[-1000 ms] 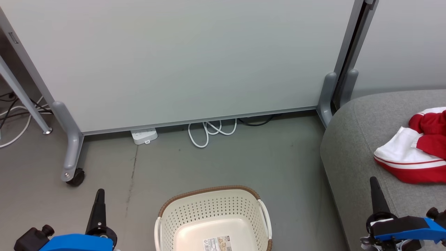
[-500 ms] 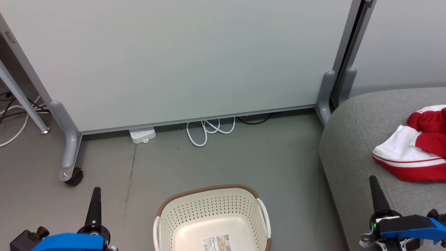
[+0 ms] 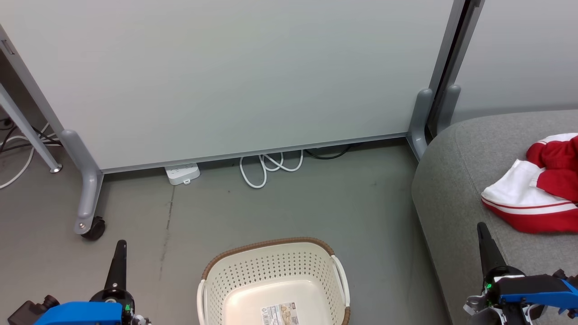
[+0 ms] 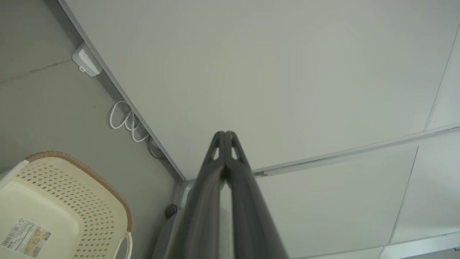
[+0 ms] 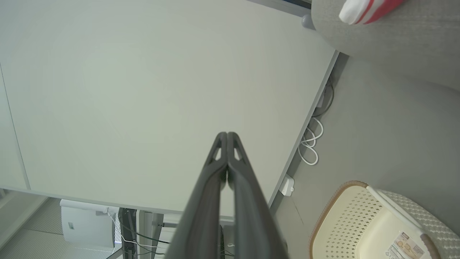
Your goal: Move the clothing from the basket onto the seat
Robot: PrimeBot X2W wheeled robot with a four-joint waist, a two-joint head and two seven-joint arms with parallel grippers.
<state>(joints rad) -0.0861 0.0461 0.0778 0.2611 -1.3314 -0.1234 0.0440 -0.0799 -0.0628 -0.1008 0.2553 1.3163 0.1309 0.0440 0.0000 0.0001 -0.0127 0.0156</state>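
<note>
The red and white clothing (image 3: 537, 196) lies bunched on the grey seat (image 3: 456, 180) at the right; in the right wrist view the clothing (image 5: 363, 10) shows at the top on the seat (image 5: 395, 43). On the floor at bottom centre stands the cream perforated basket (image 3: 271, 271), with a brown rim and nothing inside but a sticker; the basket (image 4: 90, 201) and the basket (image 5: 352, 219) show in both wrist views. My left gripper (image 3: 120, 246) is shut at lower left, left of the basket. My right gripper (image 3: 481, 228) is shut at lower right, over the seat's front edge. Both hold nothing.
A large pale partition panel (image 3: 226, 76) on grey wheeled feet (image 3: 88, 212) stands behind the basket. A white power strip (image 3: 182, 174) and coiled white cable (image 3: 266, 167) lie at its base. More cables (image 3: 18, 149) trail at far left. Grey floor (image 3: 338, 203) separates basket and seat.
The whole head view has shifted a little, so the camera moved. Both grippers sit slightly higher in the picture. Clothing, basket and seat have not moved.
</note>
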